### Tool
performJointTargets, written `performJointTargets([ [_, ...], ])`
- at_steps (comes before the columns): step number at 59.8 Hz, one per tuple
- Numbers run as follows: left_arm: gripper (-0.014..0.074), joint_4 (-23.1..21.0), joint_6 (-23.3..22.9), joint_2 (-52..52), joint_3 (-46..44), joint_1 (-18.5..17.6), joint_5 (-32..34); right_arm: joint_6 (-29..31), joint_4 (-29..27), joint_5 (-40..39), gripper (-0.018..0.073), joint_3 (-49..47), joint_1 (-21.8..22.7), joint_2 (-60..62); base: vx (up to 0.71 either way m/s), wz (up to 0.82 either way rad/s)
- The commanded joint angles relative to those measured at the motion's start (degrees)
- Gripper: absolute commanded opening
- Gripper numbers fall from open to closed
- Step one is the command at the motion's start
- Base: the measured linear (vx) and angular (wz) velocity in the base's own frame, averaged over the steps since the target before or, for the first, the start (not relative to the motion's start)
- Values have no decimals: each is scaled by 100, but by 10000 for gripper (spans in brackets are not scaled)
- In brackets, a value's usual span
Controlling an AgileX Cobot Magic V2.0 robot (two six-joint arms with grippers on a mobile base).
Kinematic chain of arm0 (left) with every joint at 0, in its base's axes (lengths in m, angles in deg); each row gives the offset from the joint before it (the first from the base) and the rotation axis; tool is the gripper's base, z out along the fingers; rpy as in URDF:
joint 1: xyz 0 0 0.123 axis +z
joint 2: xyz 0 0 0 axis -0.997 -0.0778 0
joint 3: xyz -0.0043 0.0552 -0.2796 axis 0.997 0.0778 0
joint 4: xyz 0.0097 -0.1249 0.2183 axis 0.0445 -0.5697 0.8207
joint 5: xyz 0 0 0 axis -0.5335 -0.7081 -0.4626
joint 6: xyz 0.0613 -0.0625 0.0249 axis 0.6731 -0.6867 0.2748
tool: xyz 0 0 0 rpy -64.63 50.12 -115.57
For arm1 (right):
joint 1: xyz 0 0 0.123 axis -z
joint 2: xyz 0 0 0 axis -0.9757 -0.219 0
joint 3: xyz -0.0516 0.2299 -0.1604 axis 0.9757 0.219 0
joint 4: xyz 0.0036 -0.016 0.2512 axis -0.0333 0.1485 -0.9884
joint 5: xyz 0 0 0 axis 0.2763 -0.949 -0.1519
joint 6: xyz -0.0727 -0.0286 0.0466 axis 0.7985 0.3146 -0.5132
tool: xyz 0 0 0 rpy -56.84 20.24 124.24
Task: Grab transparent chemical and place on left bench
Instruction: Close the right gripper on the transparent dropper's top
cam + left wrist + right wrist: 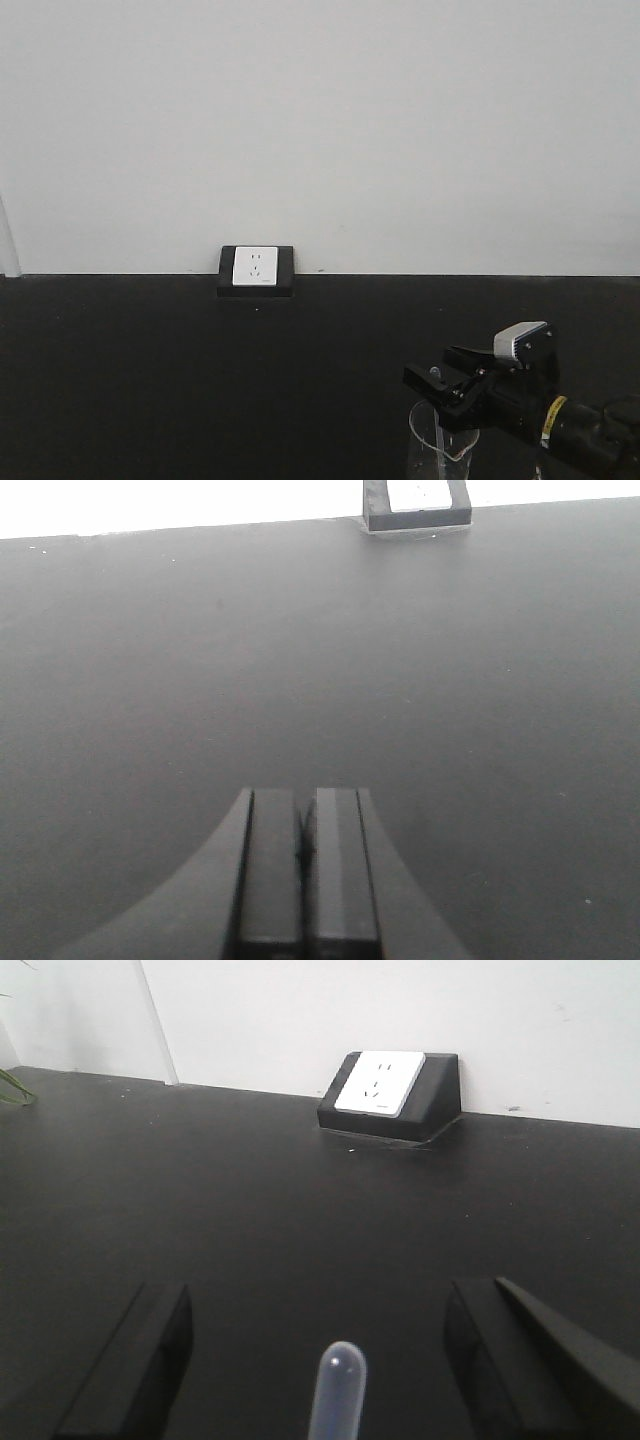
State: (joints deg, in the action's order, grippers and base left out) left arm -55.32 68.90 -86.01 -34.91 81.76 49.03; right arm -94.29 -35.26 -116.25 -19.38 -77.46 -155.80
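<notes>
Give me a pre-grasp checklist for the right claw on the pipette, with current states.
1. Right claw open: ok, fingers spread wide.
2. Pipette centred: ok, bulb about midway, touching neither finger.
3. Pipette gripped: not ok, claw not yet closed.
4. Clearance to beaker rim: cannot tell, claw sits right above it in the front view.
5. Left claw out of the way: ok, shut, empty, over bare worktop.
6. Left bench in view: not ok, only the worktop with the wall socket shows.
</notes>
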Motion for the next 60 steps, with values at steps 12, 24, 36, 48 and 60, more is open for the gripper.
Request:
performJointTargets([
  [12, -4, -4, -45, 110, 93, -10, 449, -224, 66, -364, 512, -247, 22, 131, 0, 0],
  [24, -4, -4, -45, 110, 93, -10, 449, -232, 134, -337, 380, -247, 22, 131, 0, 0],
  [36, -4, -4, -45, 110, 93, -10, 449, -232, 142, -246, 158, -247, 22, 131, 0, 0],
  [48, -4, -4, -45, 110, 93, -10, 449, -232, 136, -215, -14, -247, 22, 131, 0, 0],
  [60, -4, -4, -45, 110, 93, -10, 449, -226, 119, -293, -7, -247, 22, 359, 0, 0],
])
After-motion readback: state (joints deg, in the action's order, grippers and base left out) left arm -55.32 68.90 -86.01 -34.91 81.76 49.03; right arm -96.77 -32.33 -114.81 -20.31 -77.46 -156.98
